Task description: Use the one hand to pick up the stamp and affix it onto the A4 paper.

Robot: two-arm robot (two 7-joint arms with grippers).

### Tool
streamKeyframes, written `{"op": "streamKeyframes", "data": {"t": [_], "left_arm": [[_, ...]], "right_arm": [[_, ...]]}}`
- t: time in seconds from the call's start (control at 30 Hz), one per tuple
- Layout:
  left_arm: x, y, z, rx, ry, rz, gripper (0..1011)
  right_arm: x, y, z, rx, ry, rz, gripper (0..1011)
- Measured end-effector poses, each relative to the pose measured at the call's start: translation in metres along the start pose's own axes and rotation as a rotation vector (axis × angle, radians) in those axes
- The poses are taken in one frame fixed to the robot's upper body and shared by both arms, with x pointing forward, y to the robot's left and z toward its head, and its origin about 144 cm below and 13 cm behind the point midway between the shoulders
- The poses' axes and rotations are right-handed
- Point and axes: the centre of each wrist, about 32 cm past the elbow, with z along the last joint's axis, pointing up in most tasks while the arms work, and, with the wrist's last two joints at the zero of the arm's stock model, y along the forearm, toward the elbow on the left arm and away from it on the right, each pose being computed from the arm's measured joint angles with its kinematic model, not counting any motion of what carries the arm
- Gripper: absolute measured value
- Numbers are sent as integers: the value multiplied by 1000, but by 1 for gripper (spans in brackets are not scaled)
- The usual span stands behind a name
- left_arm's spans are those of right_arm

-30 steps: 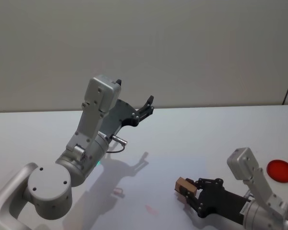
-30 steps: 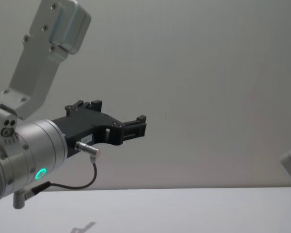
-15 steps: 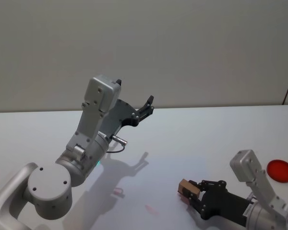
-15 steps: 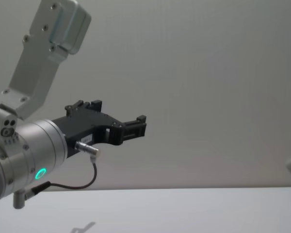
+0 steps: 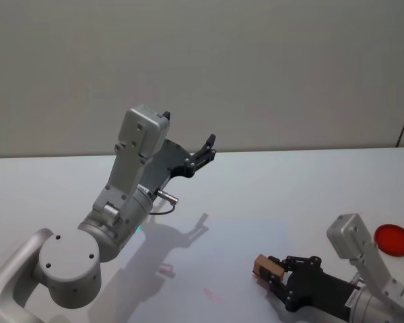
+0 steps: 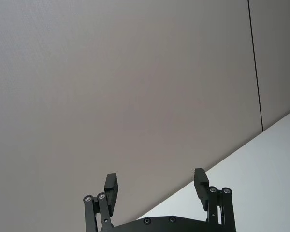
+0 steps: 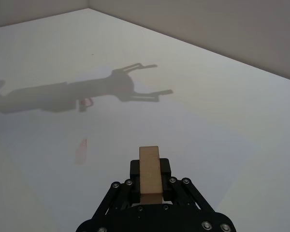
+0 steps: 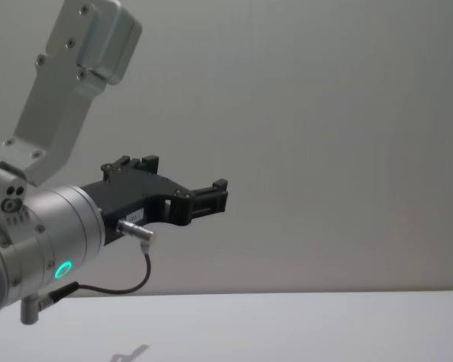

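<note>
Gripping a small tan wooden stamp block between the black fingers of the right gripper, close to the front edge of the white worktop, toward its right corner. Clenched on both sides of the block, with its pale end poking out ahead of the tips. Over a white sheet of paper lying flat on the worktop; impossible to tell whether touching it. On that sheet, a faint red smudge, well apart from the block, toward the left edge. Farther off, inside the left arm's shadow, a smaller red mark. Near the right edge of the worktop, beside the right arm, a flat round red disc, apart from the stamp. Raised high over the left half of the worktop, the left gripper, pointing at the grey wall, with fingers spread wide and grasping nothing.
</note>
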Motion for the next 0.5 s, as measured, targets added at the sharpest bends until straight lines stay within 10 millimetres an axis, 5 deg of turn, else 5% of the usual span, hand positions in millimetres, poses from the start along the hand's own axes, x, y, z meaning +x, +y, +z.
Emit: {"op": "streamKeyframes", "data": {"t": [0.5], "left_arm": [[0,0,0,0,0,0,1001]], "right_arm": [[1,-4,-2,-7,-6,-2,220]]}}
